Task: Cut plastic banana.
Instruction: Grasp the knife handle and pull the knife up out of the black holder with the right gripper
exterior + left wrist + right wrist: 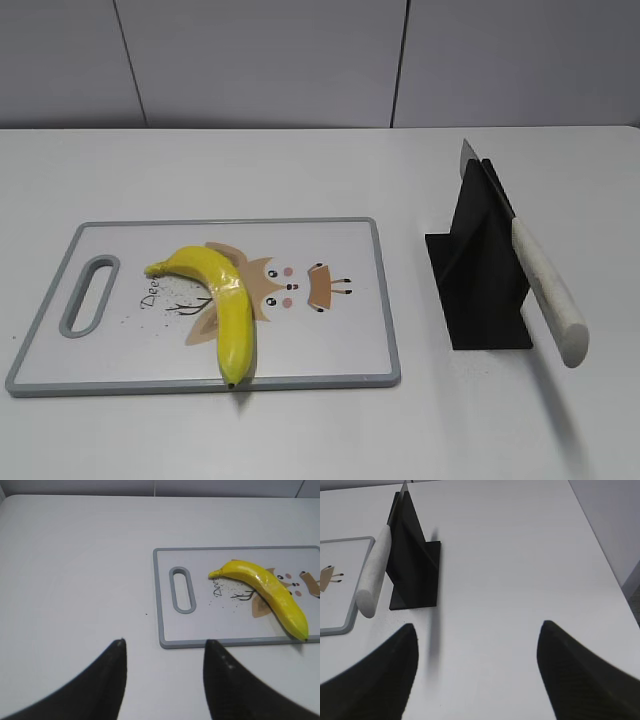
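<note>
Lying on the board, the banana curves from its stem end near the oval handle slot toward the near edge, where its dark tip reaches the grey rim. It covers part of a printed cartoon deer at the board's middle. The board sits on the left half of the white table.

In the left wrist view, the left gripper hovers over bare table just near-left of the board, its two dark fingers spread apart with nothing between them. The banana lies to the far right of those fingers, well clear of them.

To the right of the board stands a black holder with a knife slanted across it, blade tip far, white handle pointing near.

The right gripper hangs over open table near and right of the holder, fingers wide apart and empty. The banana is out of that view.
</note>
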Tool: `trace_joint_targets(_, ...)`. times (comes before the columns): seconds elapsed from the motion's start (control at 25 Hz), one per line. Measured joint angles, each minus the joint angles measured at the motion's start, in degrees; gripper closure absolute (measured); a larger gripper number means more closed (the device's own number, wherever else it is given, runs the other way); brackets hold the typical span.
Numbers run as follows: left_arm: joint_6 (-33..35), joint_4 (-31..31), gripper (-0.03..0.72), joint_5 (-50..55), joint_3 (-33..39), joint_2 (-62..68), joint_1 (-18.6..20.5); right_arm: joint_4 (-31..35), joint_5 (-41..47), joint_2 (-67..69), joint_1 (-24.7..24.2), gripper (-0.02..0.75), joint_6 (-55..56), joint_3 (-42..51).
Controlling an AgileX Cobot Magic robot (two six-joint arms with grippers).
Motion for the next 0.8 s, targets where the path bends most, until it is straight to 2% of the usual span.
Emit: trace_joint_targets(0.8, 0.00, 0.00, 0.200, 0.00, 0.00, 0.00, 0.00, 0.00, 0.00, 0.00, 0.00, 0.150, 0.00, 0.00)
